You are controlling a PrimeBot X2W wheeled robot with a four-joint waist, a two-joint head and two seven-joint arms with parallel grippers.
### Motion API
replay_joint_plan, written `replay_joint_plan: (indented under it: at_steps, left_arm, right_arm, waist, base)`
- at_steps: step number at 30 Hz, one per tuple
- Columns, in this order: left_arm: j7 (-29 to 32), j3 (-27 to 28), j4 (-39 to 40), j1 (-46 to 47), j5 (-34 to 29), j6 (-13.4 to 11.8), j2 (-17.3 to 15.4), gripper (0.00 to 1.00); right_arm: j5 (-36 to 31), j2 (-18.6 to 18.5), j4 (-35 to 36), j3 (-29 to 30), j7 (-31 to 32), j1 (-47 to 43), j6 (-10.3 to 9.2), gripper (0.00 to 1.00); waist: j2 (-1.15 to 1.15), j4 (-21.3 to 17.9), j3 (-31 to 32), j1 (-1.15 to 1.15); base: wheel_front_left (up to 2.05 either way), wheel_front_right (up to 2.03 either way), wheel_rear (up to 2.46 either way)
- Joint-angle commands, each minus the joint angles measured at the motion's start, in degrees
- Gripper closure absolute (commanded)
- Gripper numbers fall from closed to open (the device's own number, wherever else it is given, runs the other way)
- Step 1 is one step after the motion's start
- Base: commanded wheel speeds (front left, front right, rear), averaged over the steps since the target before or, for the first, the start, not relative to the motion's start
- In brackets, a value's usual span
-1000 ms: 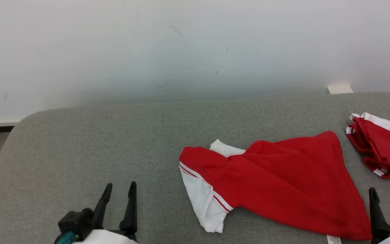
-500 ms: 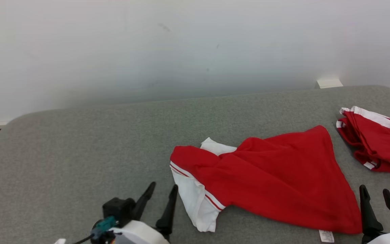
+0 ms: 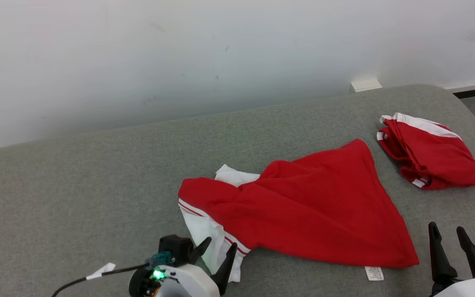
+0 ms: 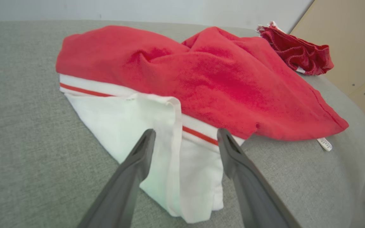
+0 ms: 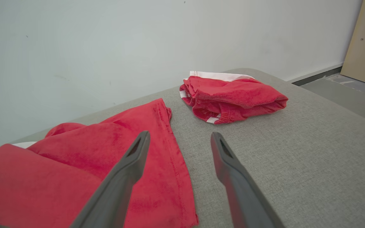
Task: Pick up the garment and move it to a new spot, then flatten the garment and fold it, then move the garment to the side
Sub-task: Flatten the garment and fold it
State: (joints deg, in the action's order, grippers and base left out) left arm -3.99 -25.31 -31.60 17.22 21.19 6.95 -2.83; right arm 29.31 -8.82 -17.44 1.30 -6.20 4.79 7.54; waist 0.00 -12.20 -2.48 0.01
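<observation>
Two pincers, both spread wide and empty. The garment (image 3: 303,206) lies crumpled right of centre on the grey padded surface (image 3: 76,185), long axis running left to right. Its white near-left end sits inside the open left pincer (image 3: 221,243) — the nearer arm, I judge — while the right pincer (image 3: 446,227) hovers just beside the near-right corner.

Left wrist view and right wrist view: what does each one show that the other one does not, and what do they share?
Left wrist view: the open left tool over the white part, its red stripe, and the label. Right wrist view: the open right tool and the dark baseboard. Both: the spread red garment, the folded red garment, the grey cushion.
</observation>
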Motion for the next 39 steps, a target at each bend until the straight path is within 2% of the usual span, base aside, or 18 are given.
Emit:
replay_joint_plan:
  at_steps: [1,11,14,15,16,17,18,19,20,29,39]
  left_arm:
    - [0.5,-0.1,-1.1,0.8,-0.7,-0.4,-0.4,0.00]
    - [1.1,-1.3,-7.6,3.3,-4.0,-5.6,-1.3,0.00]
    - [0.8,-1.7,-8.7,3.7,-4.3,-5.9,-1.3,0.01]
    - [0.8,-1.8,-9.0,3.7,-4.3,-6.0,-1.3,0.18]
    - [0.7,-1.9,-9.4,3.9,-4.3,-6.1,-1.3,0.51]
    - [0.7,-1.9,-9.7,4.0,-4.2,-6.2,-1.2,0.64]
    - [0.7,-1.9,-9.7,4.0,-4.2,-6.2,-1.2,0.64]
    - [0.2,-1.9,-9.8,4.2,-4.1,-6.3,-1.2,0.97]
    - [-0.5,-1.7,-9.6,4.4,-3.7,-6.4,-1.1,1.00]
    - [-3.8,0.9,-7.4,3.0,3.0,-5.3,-0.5,1.00]
    - [-2.2,1.8,-0.2,-1.7,5.5,-7.4,-1.7,1.00]
  right_arm:
    - [0.3,0.1,-0.3,-0.1,-0.4,0.9,-0.12,0.00]
    - [0.8,0.0,-1.7,-0.4,-1.8,1.2,-0.12,0.00]
    - [0.6,0.2,-1.8,-0.3,-2.0,1.1,-0.12,0.00]
    - [0.5,0.2,-1.8,-0.3,-1.9,1.2,-0.12,0.00]
    - [0.5,0.2,-1.8,-0.3,-1.9,1.3,-0.12,0.00]
    - [0.5,0.2,-1.8,-0.3,-1.9,1.4,-0.12,0.00]
    - [0.5,0.2,-1.8,-0.3,-1.9,1.4,-0.12,0.00]
    - [0.5,0.1,-1.8,-0.2,-1.8,1.4,-0.12,0.00]
    - [0.5,0.1,-1.7,-0.2,-1.9,1.5,-0.12,0.00]
    - [0.4,0.1,-1.1,0.7,-2.0,0.2,-0.12,0.00]
    - [0.5,-0.6,-0.4,3.1,-1.8,-0.3,-0.12,0.00]
  waist:
    - [0.00,-0.8,-0.2,-0.01]
    - [0.00,-1.6,-0.2,-0.01]
    - [0.00,-1.1,0.1,-0.01]
    - [0.00,-0.9,0.1,-0.01]
    - [0.00,-0.7,0.2,-0.01]
    - [0.00,-0.5,0.3,-0.01]
    - [0.00,-0.5,0.3,-0.01]
    - [0.00,-0.3,0.4,-0.01]
    - [0.00,-0.1,0.5,-0.01]
    - [0.00,2.9,1.1,-0.01]
    - [0.00,9.2,1.1,-0.01]
  base:
    - [0.00,0.00,0.00]
    - [0.00,0.00,0.00]
    - [0.00,0.00,0.00]
    - [0.00,0.00,0.00]
    - [0.00,0.00,0.00]
    - [0.00,0.00,0.00]
    - [0.00,0.00,0.00]
    - [0.00,0.00,0.00]
    - [0.00,0.00,0.00]
    - [0.00,0.00,0.00]
    - [0.00,0.00,0.00]
